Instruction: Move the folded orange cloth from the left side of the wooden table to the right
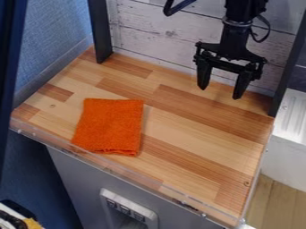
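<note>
So we've got one wooden worktop (197, 118) taking up most of our view, smooth, pale and reddish-brown strips laid like parquet. Behind it we see one wall of whitewashed planks (149, 29), grain and knots showing, and over on the left one blue wall (53, 31) with a woven-looking texture. Below the near edge is one flat grey front panel (78, 172). Two straight black posts stand at the far left (99, 31) and far right (288, 67) corners.

Our one black gripper (220, 92) hangs over the far right part of the wood — released, its two tapering fingers spread well apart. One orange cloth (109, 127), fuzzy like terry and roughly rectangular, lies flat left of centre towards the near side, well apart from the gripper. Smaller still, we count one pale boxy fitting (104, 197) on the grey front — three little dark squares along it.
</note>
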